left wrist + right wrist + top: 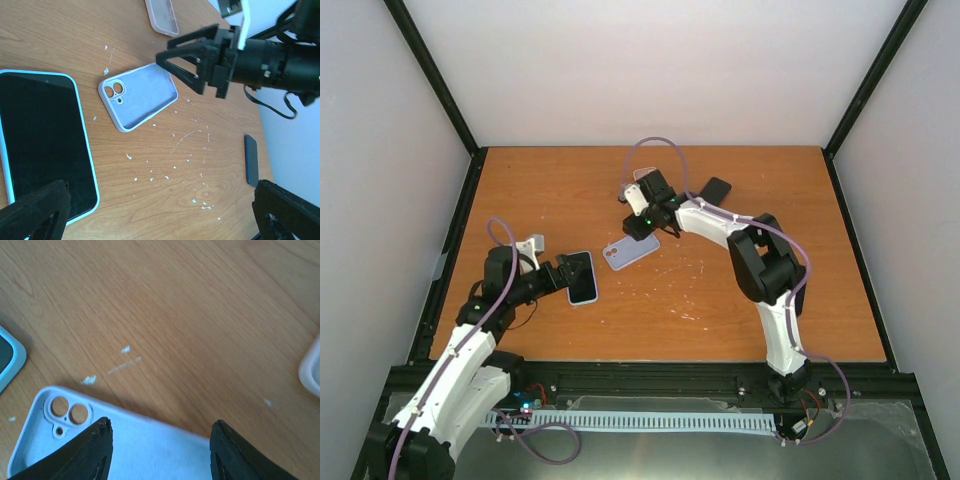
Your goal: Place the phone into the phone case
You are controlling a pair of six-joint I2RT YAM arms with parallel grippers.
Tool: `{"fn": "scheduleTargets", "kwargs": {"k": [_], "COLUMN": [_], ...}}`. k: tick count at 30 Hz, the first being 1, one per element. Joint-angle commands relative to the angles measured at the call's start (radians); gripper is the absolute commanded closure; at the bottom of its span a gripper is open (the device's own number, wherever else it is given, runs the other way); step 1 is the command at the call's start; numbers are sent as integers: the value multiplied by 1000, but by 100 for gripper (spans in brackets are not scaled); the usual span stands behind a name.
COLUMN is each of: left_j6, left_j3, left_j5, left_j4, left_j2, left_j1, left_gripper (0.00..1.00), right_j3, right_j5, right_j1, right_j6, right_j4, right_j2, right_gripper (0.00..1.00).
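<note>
The phone (pixel 582 277) lies screen up on the table, black with a light blue rim; it fills the left of the left wrist view (pixel 42 145). The lavender phone case (pixel 630 252) lies open side up just right of it, empty, camera holes toward the phone (pixel 140 95). My left gripper (pixel 560 275) is open at the phone's far-left end, one finger (pixel 35 215) over the phone's corner. My right gripper (pixel 643 224) is open and hangs low over the case's far end; the case (pixel 150 450) shows between its fingers (pixel 95 450).
A dark blue phone (pixel 716 189) lies at the back right of the case, another further right, seen in the left wrist view (pixel 251 160). A pale clear case (pixel 162 17) lies behind the right gripper; its edge shows in the right wrist view (pixel 312 370). White specks dot the wooden table (pixel 748 324).
</note>
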Motion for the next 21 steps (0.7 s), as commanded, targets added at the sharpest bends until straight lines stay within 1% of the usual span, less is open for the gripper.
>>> {"fn": "scheduleTargets", "kwargs": {"k": [1,5,10,16,21], "left_j6": [2,-12,-17,-35,-43], "left_j3": [-6,-11,-2,-12,-16], "left_j5": [-2,-7,-16,-18,-12], "left_j4": [22,13,-6,4,12], "left_j2": [-39,-63,-76,-75,-71], "left_j1": [6,6,6,6,6], "left_gripper": [0,0,0,0,1], "right_j3": [177,265,304,258,166], "right_j5": [-92,-96,-130,-161,-180], "right_j1": [-6,-9,-21,-42,-58], "right_j6": [-123,-118,-96,-78,-54], "right_j4": [-106,-144,-173,-177,-173], "right_j2": [104,186,237,224,156], "right_gripper": [47,46,40,37,35]}}
